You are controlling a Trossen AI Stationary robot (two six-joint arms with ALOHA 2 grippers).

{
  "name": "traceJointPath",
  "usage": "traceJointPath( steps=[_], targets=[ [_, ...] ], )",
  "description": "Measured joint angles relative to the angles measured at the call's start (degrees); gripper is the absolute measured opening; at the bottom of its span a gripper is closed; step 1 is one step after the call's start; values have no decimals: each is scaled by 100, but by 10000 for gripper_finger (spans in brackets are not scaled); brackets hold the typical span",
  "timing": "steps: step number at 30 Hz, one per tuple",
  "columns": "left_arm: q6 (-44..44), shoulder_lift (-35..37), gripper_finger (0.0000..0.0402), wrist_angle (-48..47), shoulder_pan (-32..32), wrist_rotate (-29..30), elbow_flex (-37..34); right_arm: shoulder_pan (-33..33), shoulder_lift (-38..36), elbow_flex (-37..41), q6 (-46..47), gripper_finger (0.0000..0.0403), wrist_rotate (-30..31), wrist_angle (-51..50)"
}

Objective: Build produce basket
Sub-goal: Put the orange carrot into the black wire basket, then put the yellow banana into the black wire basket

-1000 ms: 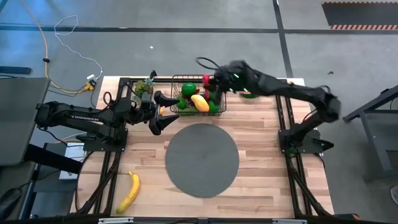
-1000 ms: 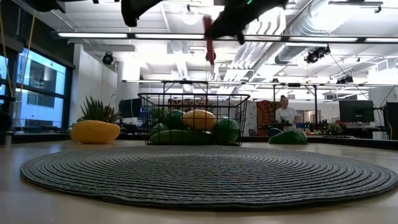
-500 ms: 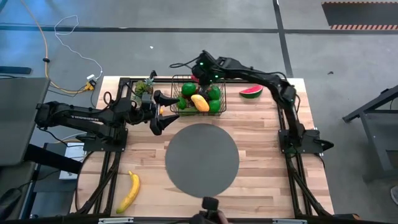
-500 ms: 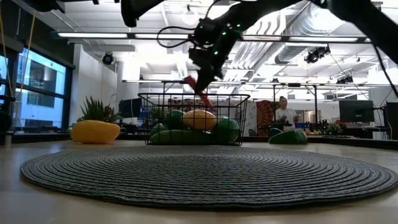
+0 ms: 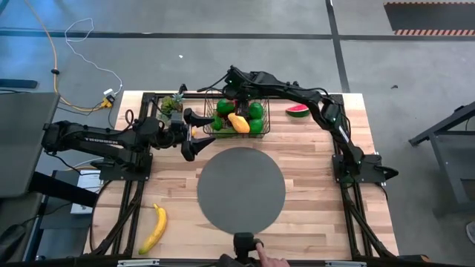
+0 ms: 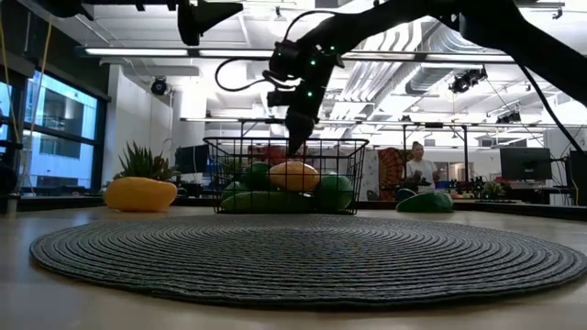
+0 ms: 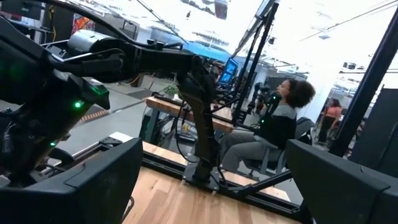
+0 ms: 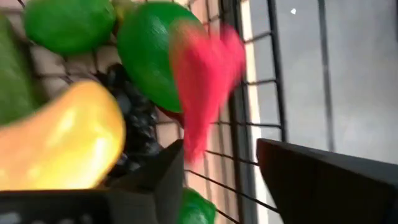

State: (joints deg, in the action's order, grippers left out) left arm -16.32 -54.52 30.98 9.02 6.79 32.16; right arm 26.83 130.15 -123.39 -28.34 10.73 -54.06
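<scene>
The black wire basket [image 5: 265, 130] stands at the table's far middle. It holds green limes [image 5: 256, 111], a yellow-orange piece [image 5: 238, 122] and dark grapes [image 8: 134, 118]. My right gripper [image 5: 236, 96] is over the basket's far part, pointing steeply down, its fingers apart [image 8: 221, 168]. A blurred red chilli [image 8: 205, 81] shows just past its fingertips, above the produce. My left gripper [image 5: 197, 134] waits open, left of the basket and above the table. A watermelon slice [image 5: 298, 110] lies right of the basket, and a banana [image 5: 154, 228] lies near the front left.
A round grey mat [image 5: 241, 190] covers the table's middle, in front of the basket. A leafy green-yellow piece [image 5: 172, 104] lies left of the basket. A person's hand [image 5: 271, 261] reaches in at the table's near edge. Another person [image 7: 280, 118] sits beyond the table.
My right gripper has gone down to the basket and toward the table's left edge, tipping its fingers steeply downward. The red chilli hung below it high over the basket and came down with it. In the low view the chilli no longer shows under the fingers.
</scene>
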Motion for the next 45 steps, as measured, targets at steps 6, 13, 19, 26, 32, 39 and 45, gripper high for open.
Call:
traceJointPath(
  steps=[6,13,19,26,32,39,45],
  targets=[
    [0,0,383,4,0,10,0,2,-31,0,-149,238,232,-97],
    [0,0,383,4,0,9,-2,57,-526,0,619,243,-879,-1369],
    [0,0,383,4,0,46,-2,-10,-1377,665,1102,243,-1587,-1825],
    [0,0,383,-7,2,122,-2,-264,-3805,3904,1979,243,-1759,348],
    [0,1,383,-15,2,171,-2,-858,-6176,6679,3238,243,-2259,2865],
    [0,0,383,-35,0,201,-2,-1634,-7809,8805,4060,243,-2128,6351],
    [194,0,383,-203,0,199,-7,-1873,-8160,9412,4007,243,-1828,7381]
  ],
)
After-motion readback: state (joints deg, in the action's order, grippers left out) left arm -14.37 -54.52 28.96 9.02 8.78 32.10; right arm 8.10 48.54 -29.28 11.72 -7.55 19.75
